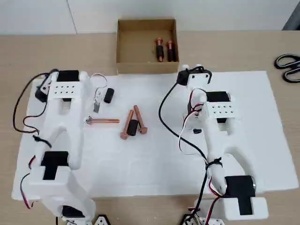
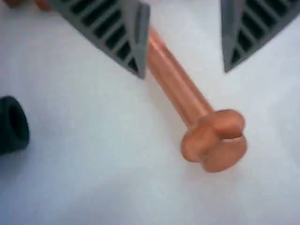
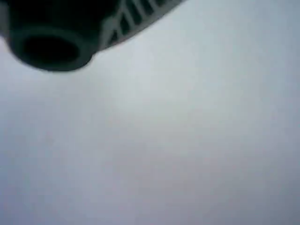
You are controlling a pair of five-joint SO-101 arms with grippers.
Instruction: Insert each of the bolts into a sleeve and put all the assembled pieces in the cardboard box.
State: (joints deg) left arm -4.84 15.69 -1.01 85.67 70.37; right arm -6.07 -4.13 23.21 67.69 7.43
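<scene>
My left gripper is open and low over the white mat, its grey fingers on either side of a copper bolt's shaft. That bolt lies flat left of centre, under the left gripper. A loose black sleeve lies close by. Two more bolts and a black sleeve lie together mid-mat. My right gripper is shut on a black sleeve, held above the mat. The cardboard box holds two assembled pieces.
The white foam mat covers most of the wooden table, with open room at its front and right. Scissors lie at the far right edge. Black cables trail beside the right arm.
</scene>
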